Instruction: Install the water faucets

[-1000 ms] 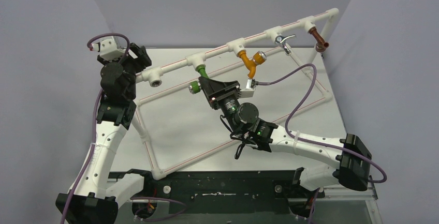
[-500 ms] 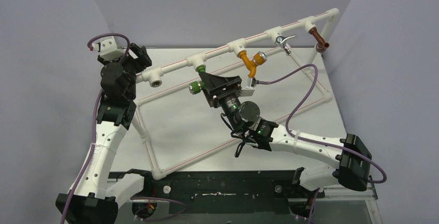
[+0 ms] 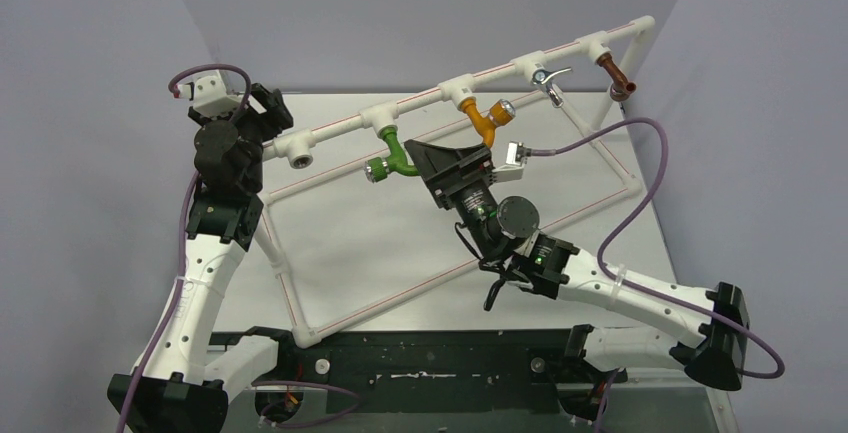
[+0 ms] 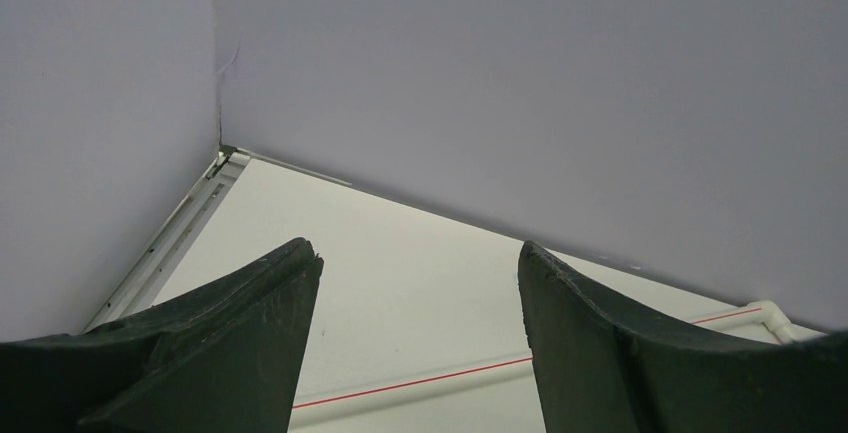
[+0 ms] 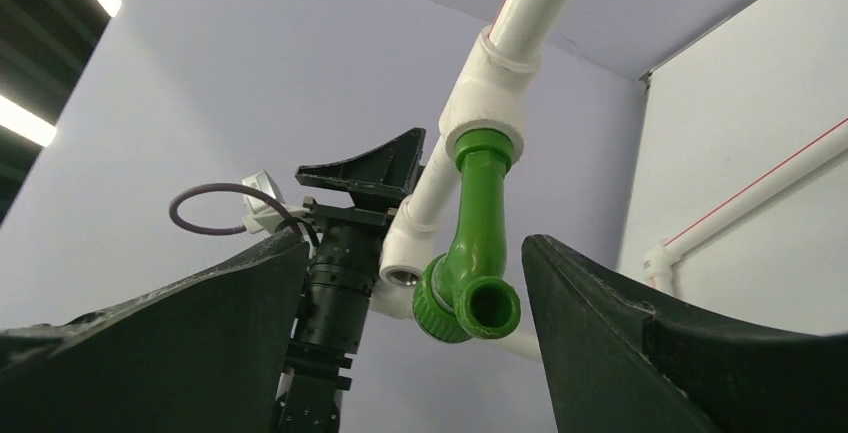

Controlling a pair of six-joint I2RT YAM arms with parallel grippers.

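Pincer on the right gapes empty over the table, just short of the green faucet, which hangs from its tee on the pipe nearer the far edge. Left pincer is open too, by the far left corner. Risk imo: if it's barely threaded, one bump knocks it loose.

The bright green bent-spout plastic tap is seen as smooth and faintly glossy, and the white plastic pipe tee holding it as matt. Toward two o'clock, the small chrome tap is shown as polished metal.
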